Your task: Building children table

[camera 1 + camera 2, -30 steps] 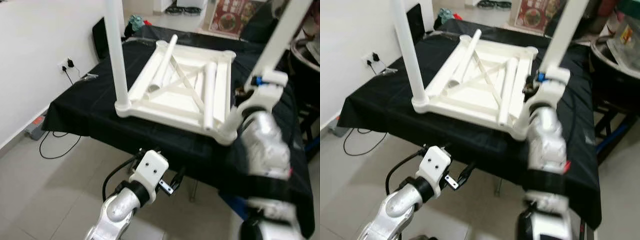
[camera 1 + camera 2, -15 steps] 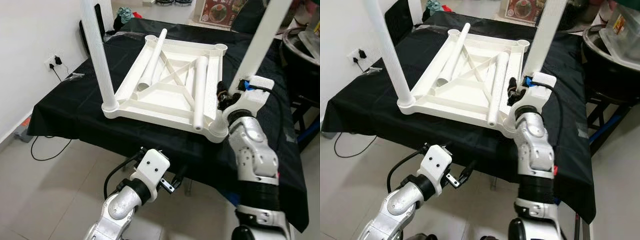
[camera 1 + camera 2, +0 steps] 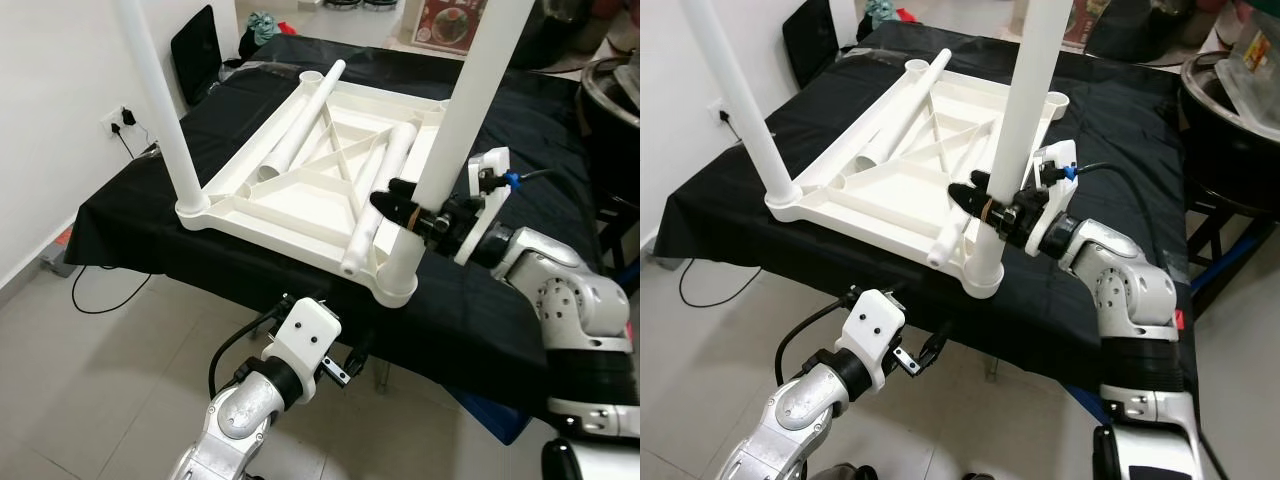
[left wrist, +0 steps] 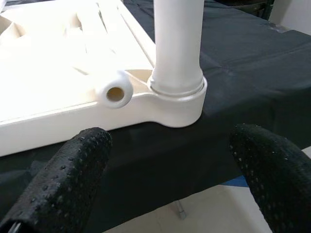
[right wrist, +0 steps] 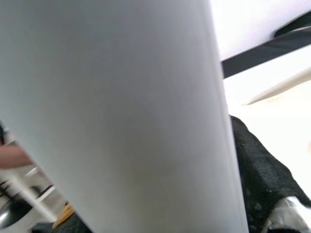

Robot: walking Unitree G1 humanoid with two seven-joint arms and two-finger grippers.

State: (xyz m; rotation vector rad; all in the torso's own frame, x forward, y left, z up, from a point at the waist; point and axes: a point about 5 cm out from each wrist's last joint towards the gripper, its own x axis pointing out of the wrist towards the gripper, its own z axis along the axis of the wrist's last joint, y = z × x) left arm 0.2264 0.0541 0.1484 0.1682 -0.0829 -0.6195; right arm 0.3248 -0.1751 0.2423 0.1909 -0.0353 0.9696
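Black cloth covers the surface (image 3: 150, 200), and the white table top (image 3: 300, 190) lies on it upside down, underside ribs showing. Taking that top as landmark: one leg (image 3: 160, 110) stands upright in its near-left corner socket, a second upright leg (image 3: 455, 130) stands in the near-right socket (image 3: 398, 280), and two loose legs (image 3: 295, 125) lie across the ribs — one along the left rail, one toward the right rail.

Change noted: half a second ago the right arm stood upright beside the near-right corner; now it reaches in level from the right, and the right tool (image 3: 980, 203) is clamped around the second leg just above its socket. The leg appears straighter than before.

Left tool (image 3: 345, 365) hangs below the near edge of the surface, fingers (image 4: 73, 170) spread apart, holding nothing; its wrist view faces the near-right socket, where the leg looks seated in its collar.

Judgement: second leg is being pressed home — two legs remain to fit at the far corners.
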